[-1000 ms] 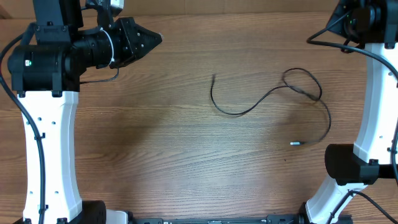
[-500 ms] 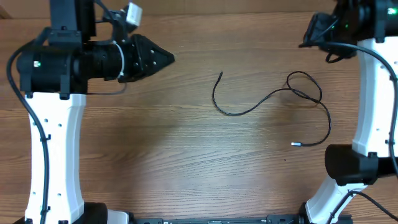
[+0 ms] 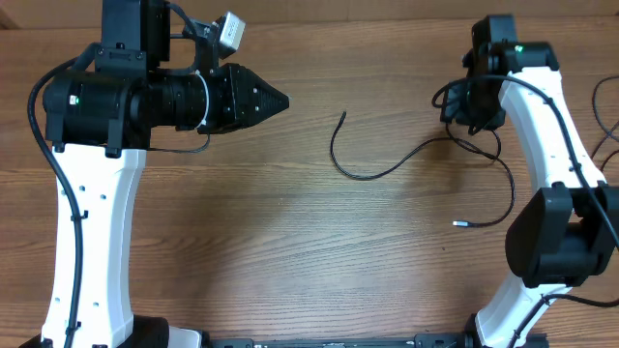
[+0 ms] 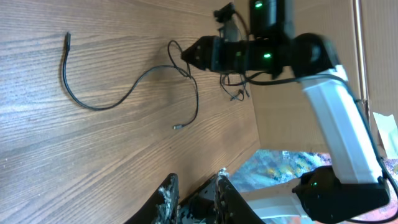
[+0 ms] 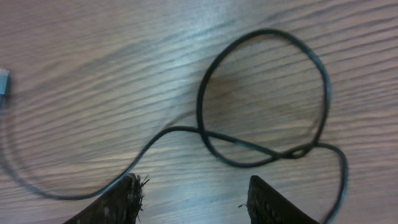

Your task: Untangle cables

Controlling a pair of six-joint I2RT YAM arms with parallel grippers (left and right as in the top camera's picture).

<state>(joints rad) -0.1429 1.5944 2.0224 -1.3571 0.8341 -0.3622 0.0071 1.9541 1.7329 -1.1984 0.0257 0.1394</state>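
- Since it all lies flat on the wooden surface (image 3: pixel 242 251), we get a pretty clean read: one thin black cable (image 3: pixel 364 178) sits right of centre, resting on the wood along its full length.
- Its bare black end (image 3: pixel 343 115) sits near the middle of the surface, pointing toward the far edge. From there the cord dips into a U shape and climbs off to the right.
- Over on the right it curls into a loop (image 5: pixel 199 106), and in the right wrist view we can see the cord crossing itself at the bottom of that ring.
- Past the loop it swings down in a wide arc and ends at a small silver plug (image 3: pixel 459 223), nearer the front edge and well apart from the other end.
- The right fingers (image 5: pixel 124 202) are spread wide and empty, still moving down over the loop. We can't tell how high above it they are.
- The left fingers (image 4: pixel 166 198) are parted only a crack, also empty, and well off to the left of the cable with their tips aimed toward it.
- From the left wrist view we can see the right arm (image 4: pixel 336 118) reaching in over the loop, so neither arm is gripping the cable.
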